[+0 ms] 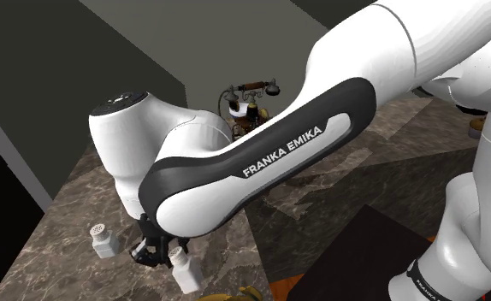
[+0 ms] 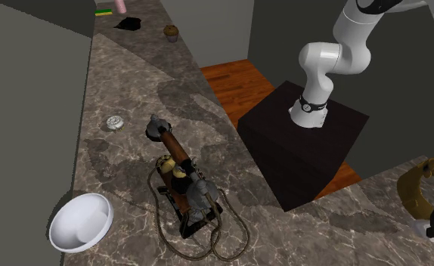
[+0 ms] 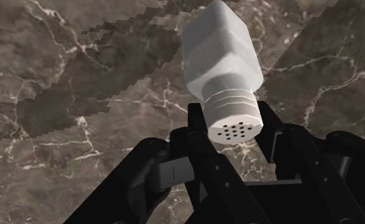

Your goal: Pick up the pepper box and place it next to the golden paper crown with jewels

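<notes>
The all-black gripper (image 3: 233, 119) is clamped on the ribbed, perforated round cap of the pepper box (image 3: 218, 56), a plain white shaker with a square, soft-cornered body. It stands on the brown, white-veined marble countertop (image 1: 60, 261), near the edge facing the robot's stand. A matching white shaker (image 1: 104, 241) stands nearby, and the golden crown (image 2: 418, 187) sits close by.
</notes>
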`<control>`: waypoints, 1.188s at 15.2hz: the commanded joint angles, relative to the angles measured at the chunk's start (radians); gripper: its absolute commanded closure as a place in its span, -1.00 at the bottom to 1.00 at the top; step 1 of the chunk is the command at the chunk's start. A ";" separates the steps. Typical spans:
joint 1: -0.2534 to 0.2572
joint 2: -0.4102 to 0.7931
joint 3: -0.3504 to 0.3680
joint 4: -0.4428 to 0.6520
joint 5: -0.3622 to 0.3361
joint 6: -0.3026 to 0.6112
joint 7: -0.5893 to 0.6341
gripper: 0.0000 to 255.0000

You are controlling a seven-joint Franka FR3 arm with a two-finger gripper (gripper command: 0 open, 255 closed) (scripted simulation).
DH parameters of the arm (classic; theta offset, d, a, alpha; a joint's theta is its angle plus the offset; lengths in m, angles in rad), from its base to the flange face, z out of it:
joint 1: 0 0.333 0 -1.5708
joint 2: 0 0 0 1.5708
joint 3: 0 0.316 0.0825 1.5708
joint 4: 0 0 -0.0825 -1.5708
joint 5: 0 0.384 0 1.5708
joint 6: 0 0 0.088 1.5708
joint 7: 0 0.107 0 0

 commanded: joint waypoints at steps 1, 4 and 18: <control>0.001 0.006 -0.001 -0.015 -0.004 0.021 0.003 1.00; 0.001 0.006 -0.001 -0.015 -0.004 0.021 0.003 1.00; -0.002 -0.027 0.005 0.045 0.013 -0.069 -0.008 -1.00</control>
